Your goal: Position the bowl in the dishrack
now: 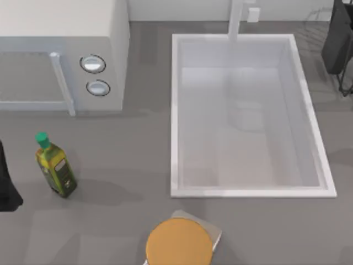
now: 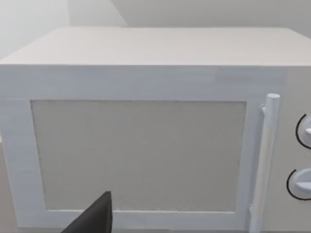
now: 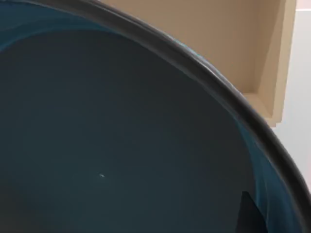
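The bowl [image 3: 121, 141] sits very close before the right wrist camera — its dark teal inside and curved rim take up most of that view, with a beige wall behind it. From above, a dark shape at the far right edge of the counter [image 1: 127, 160] is part of the dishrack, standing among its thin dark wires in the far right corner. Whether the right pincer is clenched on the bowl or released cannot be told, though the bowl is up against that arm's camera.

The left arm is parked at the left edge of the counter, near the oil bottle [image 1: 55, 165]. One dark fingertip of the left pincer [image 2: 95, 218] pokes into the left wrist view, which faces the door and upright handle of the white microwave [image 2: 146, 145] — whether this pincer is released or clenched cannot be told either.

The white sink [image 1: 314, 127] lies in the middle right of the counter, the microwave at the far left. An orange disc [image 1: 179, 243] rests on a pale block at the near edge, well apart from the bottle.
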{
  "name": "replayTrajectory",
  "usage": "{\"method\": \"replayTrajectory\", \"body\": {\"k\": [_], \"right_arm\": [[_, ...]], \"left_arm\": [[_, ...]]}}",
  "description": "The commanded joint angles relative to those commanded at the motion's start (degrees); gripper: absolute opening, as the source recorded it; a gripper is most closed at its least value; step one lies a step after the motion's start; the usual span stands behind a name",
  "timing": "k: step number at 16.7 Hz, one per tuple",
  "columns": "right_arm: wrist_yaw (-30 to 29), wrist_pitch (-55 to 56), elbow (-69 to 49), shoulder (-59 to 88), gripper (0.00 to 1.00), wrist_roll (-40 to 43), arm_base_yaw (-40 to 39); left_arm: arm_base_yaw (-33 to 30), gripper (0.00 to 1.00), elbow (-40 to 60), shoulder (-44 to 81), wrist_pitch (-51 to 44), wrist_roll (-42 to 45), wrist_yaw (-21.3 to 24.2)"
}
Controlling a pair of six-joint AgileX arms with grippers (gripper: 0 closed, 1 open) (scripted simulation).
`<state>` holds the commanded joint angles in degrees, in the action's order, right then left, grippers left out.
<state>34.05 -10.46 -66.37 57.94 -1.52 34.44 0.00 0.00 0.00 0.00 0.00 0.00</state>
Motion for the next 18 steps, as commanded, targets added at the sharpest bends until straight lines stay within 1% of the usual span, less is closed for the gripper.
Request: {"method": "replayTrajectory", "body": {"k": [2, 5, 8, 10, 13, 18], "right_arm": [[1.19, 1.93, 0.65, -1.19, 0.0, 0.55, 1.75], [1.24, 2.02, 0.68, -1.25, 0.0, 0.58, 1.84], [0.87, 2.65, 0.46, -0.29, 0.0, 0.47, 1.37], [-0.22, 5.76, 0.61, 2.85, 0.0, 0.45, 0.39], [-3.25, 14.86, 1.56, 11.29, 0.0, 0.46, -2.25], [-10.29, 37.66, 5.35, 29.42, 0.0, 0.68, -8.93]], "left_arm": [[0.0, 1.0, 0.0, 0.0, 0.0, 0.0, 0.0], [0.0, 1.0, 0.0, 0.0, 0.0, 0.0, 0.0], [0.0, 1.0, 0.0, 0.0, 0.0, 0.0, 0.0], [0.0, 1.0, 0.0, 0.0, 0.0, 0.0, 0.0], [0.0, 1.0, 0.0, 0.0, 0.0, 0.0, 0.0], [0.0, 1.0, 0.0, 0.0, 0.0, 0.0, 0.0]]}}
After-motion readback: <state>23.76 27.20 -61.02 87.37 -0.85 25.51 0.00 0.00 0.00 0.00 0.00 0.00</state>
